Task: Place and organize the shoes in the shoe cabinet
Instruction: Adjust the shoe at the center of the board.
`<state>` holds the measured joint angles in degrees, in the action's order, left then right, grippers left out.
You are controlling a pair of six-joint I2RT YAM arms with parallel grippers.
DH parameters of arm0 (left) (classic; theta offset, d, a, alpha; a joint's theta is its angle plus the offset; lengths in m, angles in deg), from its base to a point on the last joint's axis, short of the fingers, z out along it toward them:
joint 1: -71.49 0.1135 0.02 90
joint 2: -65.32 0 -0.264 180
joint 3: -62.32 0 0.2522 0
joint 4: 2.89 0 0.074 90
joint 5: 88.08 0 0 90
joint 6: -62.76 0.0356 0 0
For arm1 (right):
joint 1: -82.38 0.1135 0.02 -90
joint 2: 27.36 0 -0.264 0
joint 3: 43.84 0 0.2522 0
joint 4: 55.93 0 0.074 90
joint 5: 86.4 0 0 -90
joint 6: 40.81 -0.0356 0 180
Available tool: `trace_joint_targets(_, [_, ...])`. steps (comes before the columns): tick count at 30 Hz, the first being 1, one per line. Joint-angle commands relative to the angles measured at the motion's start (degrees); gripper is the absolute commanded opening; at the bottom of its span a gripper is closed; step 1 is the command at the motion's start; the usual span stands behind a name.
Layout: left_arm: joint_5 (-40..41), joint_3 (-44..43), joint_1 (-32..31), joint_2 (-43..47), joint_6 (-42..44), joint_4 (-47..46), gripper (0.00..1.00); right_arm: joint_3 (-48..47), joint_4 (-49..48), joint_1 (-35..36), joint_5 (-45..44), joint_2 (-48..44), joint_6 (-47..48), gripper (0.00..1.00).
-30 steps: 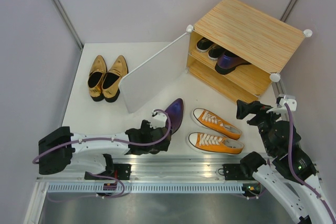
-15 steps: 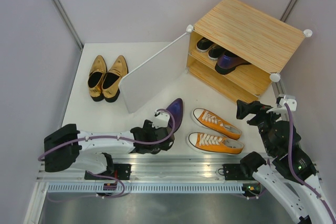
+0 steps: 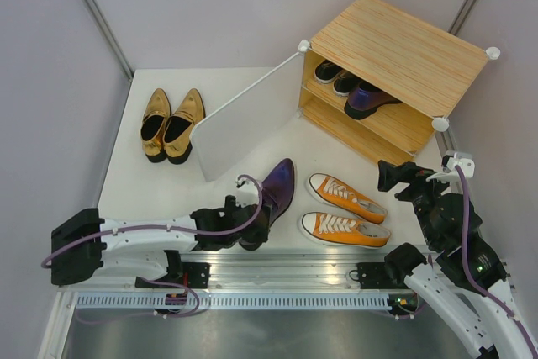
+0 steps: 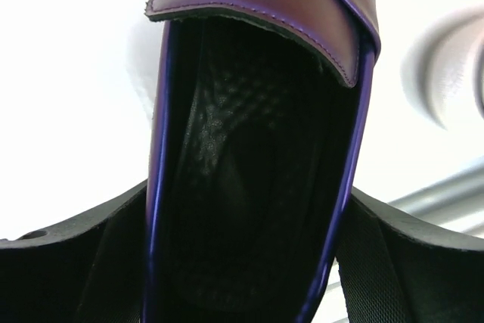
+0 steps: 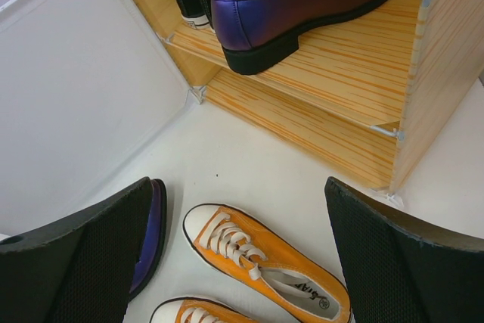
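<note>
My left gripper (image 3: 255, 226) is shut on the heel of a glossy purple loafer (image 3: 280, 182) at the table's front; in the left wrist view its fingers (image 4: 72, 255) press both sides of the loafer (image 4: 261, 5). The shoe cabinet (image 3: 403, 48) stands at the back right, with black sneakers (image 3: 334, 77) and the other purple loafer (image 3: 368, 97) on its shelf (image 5: 340, 73). Two orange sneakers (image 3: 345, 212) lie in front of it. Gold pumps (image 3: 172, 124) sit at the left. My right gripper (image 3: 388, 176) hangs open above the orange sneakers (image 5: 265, 259), holding nothing.
The cabinet's white door (image 3: 244, 119) stands swung open across the middle of the table, between the gold pumps and the cabinet. Grey walls close in on the left, right and back. A metal rail (image 3: 277, 271) runs along the near edge.
My left arm has shifted only slightly, and its jaws have narrowed round the loafer's heel. The right arm has not moved.
</note>
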<state>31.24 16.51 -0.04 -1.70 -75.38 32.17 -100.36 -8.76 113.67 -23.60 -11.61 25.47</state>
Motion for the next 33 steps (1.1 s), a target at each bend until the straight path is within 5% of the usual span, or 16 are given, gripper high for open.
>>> trace_joint_targets(1, [-7.3,1.2,-0.3,4.8,-5.8,-10.3,0.02,-1.3,-1.2,0.3,0.3,0.4,0.7,0.98])
trace_joint_targets(15, [-4.5,2.7,1.3,11.8,-9.9,-11.6,0.02,-2.5,0.1,0.3,-0.2,0.8,1.0,0.98])
trace_joint_targets(20, [-3.0,0.7,1.6,15.6,-4.2,-13.9,0.02,-3.4,0.6,0.3,-0.4,0.9,1.0,0.98])
trace_joint_targets(33, [-4.0,0.1,1.4,6.5,-3.3,-8.1,0.02,-3.0,1.7,0.3,-0.9,0.9,0.7,0.98])
